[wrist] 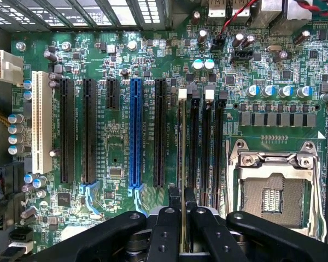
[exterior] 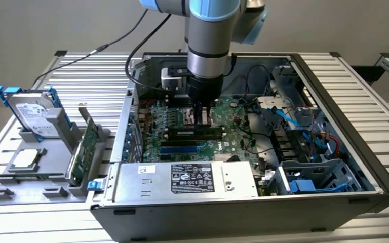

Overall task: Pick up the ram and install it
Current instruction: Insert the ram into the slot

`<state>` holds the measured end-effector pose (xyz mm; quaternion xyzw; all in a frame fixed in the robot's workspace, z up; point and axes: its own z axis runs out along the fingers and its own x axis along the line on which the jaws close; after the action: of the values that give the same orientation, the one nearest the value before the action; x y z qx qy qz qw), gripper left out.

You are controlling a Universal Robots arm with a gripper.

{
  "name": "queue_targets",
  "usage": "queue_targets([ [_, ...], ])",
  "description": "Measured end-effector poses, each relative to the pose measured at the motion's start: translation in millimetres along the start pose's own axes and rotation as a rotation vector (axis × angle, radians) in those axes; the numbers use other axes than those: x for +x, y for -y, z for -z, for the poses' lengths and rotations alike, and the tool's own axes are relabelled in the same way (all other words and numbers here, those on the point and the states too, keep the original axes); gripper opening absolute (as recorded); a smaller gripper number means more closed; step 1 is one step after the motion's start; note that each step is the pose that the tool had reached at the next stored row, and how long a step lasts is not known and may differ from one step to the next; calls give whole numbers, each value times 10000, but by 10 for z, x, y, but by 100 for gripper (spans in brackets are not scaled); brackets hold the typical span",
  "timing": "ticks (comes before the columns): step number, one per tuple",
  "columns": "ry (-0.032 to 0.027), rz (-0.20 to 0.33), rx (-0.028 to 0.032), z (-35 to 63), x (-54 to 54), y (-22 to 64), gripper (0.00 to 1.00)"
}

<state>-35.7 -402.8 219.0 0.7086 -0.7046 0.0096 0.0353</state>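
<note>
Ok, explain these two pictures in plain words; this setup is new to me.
The grey column is a robot arm reaching into an open computer case. One picture comes from a camera off the arm, the other from one on its wrist, facing the green motherboard. The gripper is shut on the ram, a thin memory stick seen edge-on, at the memory slots. On the exterior view's left, a grey rack holds a hard drive, an expansion card and a processor chip.

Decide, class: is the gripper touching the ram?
Touching. The wrist view shows the gripper closed against both faces of the ram, which is seen edge-on between its fingers, with no gap on either side.
</note>
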Motion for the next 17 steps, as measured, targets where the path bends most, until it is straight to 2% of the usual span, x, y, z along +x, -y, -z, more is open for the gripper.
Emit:
queue_targets([
  [8, 0, -9, -10, -1, 0, 8, 14],
  [17, 10, -268, -43, -21, -1, 9, 14],
])
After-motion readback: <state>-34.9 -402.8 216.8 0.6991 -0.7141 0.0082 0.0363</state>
